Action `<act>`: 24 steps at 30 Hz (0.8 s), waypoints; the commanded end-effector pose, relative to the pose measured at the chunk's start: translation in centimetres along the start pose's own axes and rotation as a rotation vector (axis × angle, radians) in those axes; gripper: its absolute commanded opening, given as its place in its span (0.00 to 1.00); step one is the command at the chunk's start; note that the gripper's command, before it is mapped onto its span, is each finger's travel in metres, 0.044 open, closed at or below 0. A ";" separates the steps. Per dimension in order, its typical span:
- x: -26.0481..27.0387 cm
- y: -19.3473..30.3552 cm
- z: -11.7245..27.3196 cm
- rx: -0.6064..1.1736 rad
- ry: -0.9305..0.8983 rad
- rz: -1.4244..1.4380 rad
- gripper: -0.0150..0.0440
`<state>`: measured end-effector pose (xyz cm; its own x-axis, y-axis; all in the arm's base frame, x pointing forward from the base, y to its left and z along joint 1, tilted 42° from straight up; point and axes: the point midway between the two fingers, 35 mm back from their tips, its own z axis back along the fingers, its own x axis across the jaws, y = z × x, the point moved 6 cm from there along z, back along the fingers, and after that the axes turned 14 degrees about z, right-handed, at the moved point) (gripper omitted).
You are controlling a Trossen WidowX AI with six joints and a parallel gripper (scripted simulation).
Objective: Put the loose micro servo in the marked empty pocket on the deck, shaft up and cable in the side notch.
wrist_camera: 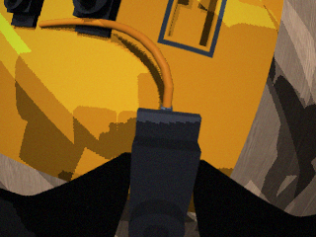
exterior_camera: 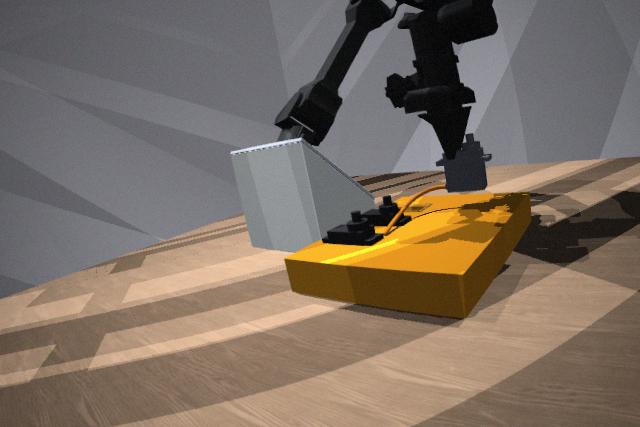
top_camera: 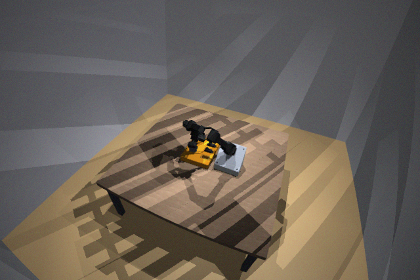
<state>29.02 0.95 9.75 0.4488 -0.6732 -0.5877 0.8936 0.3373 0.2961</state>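
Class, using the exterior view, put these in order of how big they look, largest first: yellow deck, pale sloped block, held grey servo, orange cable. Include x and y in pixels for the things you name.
1. Yellow deck (top_camera: 196, 160) (exterior_camera: 413, 257) (wrist_camera: 109, 59)
2. Pale sloped block (top_camera: 228, 164) (exterior_camera: 276, 200)
3. Held grey servo (exterior_camera: 466, 173) (wrist_camera: 165, 168)
4. Orange cable (exterior_camera: 411, 201) (wrist_camera: 157, 52)
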 end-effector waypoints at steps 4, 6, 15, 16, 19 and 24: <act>-0.1 0.0 0.1 0.005 0.002 -0.152 0.25; -0.1 0.0 0.1 0.005 0.002 -0.152 0.25; -1.0 -2.0 0.1 0.004 0.002 -0.153 0.25; -1.1 -2.4 0.1 0.003 0.002 -0.153 0.25; -1.6 -3.6 0.1 0.003 0.003 -0.153 0.25; -2.5 -5.7 0.1 0.002 0.003 -0.154 0.25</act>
<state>24.08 0.81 9.41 0.3000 -0.7106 -0.6364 0.9539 0.2295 0.1935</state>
